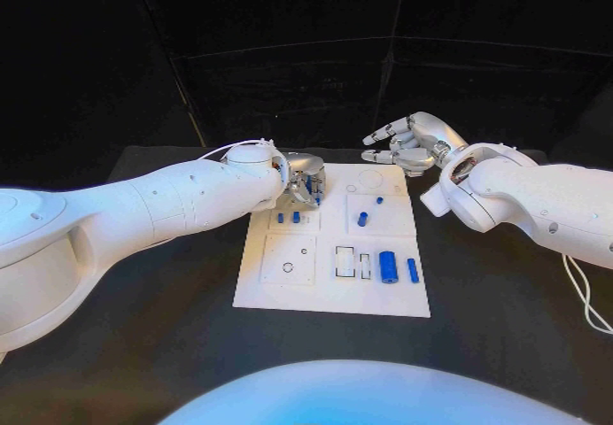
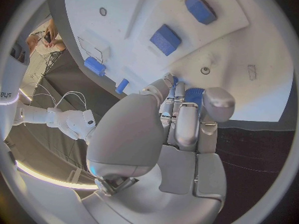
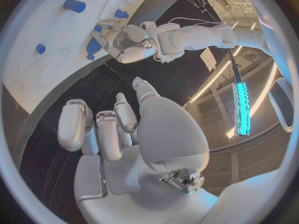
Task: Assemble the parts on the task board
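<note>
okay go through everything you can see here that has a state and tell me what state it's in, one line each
left hand: down at the far left of the board, fingers curled around a blue part.
right hand: raised past the board's far right corner, fingers apart, holding nothing.
task board: flat on the table.
large blue cylinder: lying on its side on the board.
slim blue bar: lying flat beside the cylinder.

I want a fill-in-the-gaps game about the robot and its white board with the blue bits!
1. The task board on the black table is coloured ____.
2. The small parts lying on it are coloured ____.
3. The hand reaching down over the board's far corner is the robot's ____ hand.
4. The right hand is off the board and holds ____.

Missing words: white; blue; left; nothing
</note>
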### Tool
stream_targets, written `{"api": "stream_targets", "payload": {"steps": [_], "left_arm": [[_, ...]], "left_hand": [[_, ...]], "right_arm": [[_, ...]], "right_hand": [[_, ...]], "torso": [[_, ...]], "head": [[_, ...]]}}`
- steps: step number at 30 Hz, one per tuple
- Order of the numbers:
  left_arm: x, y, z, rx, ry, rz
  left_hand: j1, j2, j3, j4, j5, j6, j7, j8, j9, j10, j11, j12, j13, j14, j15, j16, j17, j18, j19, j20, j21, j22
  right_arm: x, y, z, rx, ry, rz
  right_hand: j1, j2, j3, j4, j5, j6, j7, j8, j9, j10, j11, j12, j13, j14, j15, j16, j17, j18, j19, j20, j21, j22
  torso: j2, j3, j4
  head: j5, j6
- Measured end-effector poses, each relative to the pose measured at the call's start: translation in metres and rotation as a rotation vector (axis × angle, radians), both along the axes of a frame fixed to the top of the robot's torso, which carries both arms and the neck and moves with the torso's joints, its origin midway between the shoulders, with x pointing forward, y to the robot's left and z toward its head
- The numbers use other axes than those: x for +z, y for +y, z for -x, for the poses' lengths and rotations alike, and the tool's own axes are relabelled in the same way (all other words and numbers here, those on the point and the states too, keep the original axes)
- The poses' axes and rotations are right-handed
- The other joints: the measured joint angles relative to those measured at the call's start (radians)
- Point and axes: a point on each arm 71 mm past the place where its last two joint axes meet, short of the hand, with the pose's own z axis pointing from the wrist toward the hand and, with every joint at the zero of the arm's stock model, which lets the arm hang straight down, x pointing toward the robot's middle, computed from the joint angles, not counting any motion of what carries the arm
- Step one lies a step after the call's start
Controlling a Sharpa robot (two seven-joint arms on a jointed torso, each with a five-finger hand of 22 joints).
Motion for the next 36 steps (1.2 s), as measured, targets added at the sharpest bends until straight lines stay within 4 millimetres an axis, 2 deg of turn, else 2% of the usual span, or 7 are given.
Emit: {"api": "stream_targets", "payload": {"steps": [8,15,25,36], "left_arm": [[0.000,-0.001,0.000,-0.004,0.001,-0.006],[-0.001,-0.001,0.000,-0.005,-0.001,-0.006],[-0.003,0.005,0.005,-0.011,-0.029,0.025],[0.003,0.010,0.011,-0.010,-0.058,0.083]], "left_hand": [[0.000,0.000,0.011,0.000,0.000,0.014,0.000,-0.004,-0.001,0.018,-0.003,-0.015,0.001,0.000,0.000,0.001,-0.003,0.000,0.003,0.003,0.010,0.011],[0.000,0.000,0.036,-0.009,0.000,0.018,0.004,-0.015,-0.006,0.037,0.002,-0.032,-0.001,0.000,0.000,0.004,-0.006,0.000,0.007,-0.001,0.027,0.028],[0.000,0.000,0.089,-0.017,0.000,0.039,0.011,-0.036,-0.013,0.066,0.002,-0.081,-0.005,0.000,0.000,0.008,-0.021,0.000,0.010,0.003,0.048,0.055],[-0.004,-0.004,0.110,-0.021,0.000,0.043,0.015,-0.045,-0.016,0.075,0.007,-0.101,-0.003,0.000,0.000,0.008,-0.025,0.000,0.014,0.006,0.052,0.063]], "right_arm": [[0.000,0.000,0.000,0.001,0.000,0.000],[0.000,0.000,0.000,0.002,0.001,0.000],[0.000,0.000,0.000,0.002,0.000,0.001],[0.000,0.000,0.000,0.001,0.000,0.002]], "right_hand": [[0.000,0.000,0.000,0.000,0.000,0.000,0.000,0.000,0.000,0.000,0.000,0.000,0.000,0.000,0.000,0.000,0.000,0.000,0.000,0.000,0.000,0.000],[0.000,0.000,0.000,0.000,0.000,0.000,0.000,0.000,0.000,0.000,0.000,0.000,0.000,0.000,0.000,0.000,0.000,0.000,0.000,0.000,0.000,0.000],[0.000,0.000,0.000,0.000,0.000,0.000,0.000,0.000,0.000,0.000,0.000,0.000,0.000,0.000,0.000,0.000,0.000,0.000,0.000,0.000,0.000,0.000],[0.000,0.000,0.000,0.000,0.000,0.000,0.000,0.000,0.000,0.000,0.000,0.000,0.000,0.000,0.000,0.000,0.000,0.000,0.000,0.000,0.000,0.000]], "torso": [[0.000,-0.0001,0.0000],[-0.001,-0.0001,0.0002],[-0.001,-0.0005,0.0011],[-0.002,-0.0002,0.0015]], "head": [[-0.001,-0.003],[-0.001,-0.003],[-0.002,0.002],[-0.003,0.008]]}}
